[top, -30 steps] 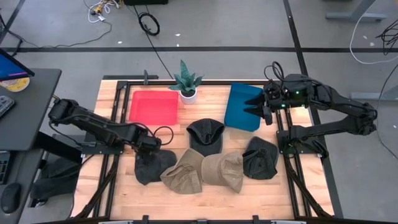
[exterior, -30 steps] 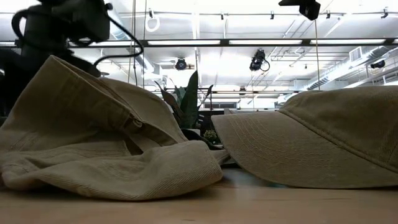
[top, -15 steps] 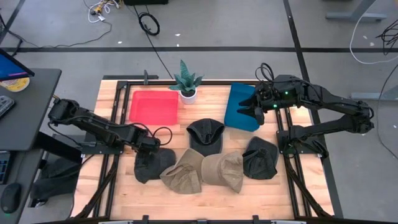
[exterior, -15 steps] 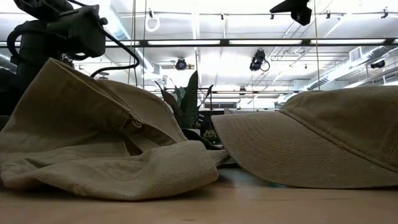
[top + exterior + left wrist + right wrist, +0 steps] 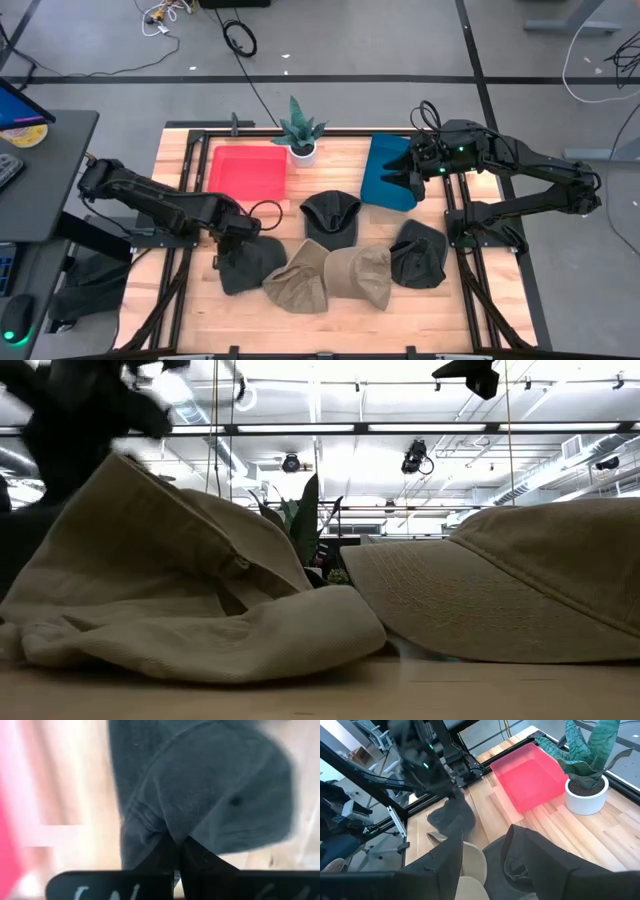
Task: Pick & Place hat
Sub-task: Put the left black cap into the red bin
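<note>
Wooden table (image 5: 340, 165), hats everywhere. Left gripper (image 5: 232, 238) is pinching the dark grey hat (image 5: 247, 264) by a fabric fold; it's soft and floppy, so it'll sag. Right gripper (image 5: 408, 170) hangs spread over the blue tray (image 5: 385, 160).

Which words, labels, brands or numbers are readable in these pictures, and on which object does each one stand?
None can be read.
Left wrist view: pale marks on the dark bar at the bottom edge, too blurred and cut off to read.
The hats, red tray and blue tray show no text.

Potted plant (image 5: 300, 135) stands at the table's (image 5: 330, 315) far edge — cables (image 5: 238, 38) and a desk (image 5: 45, 175) lie beyond it.
</note>
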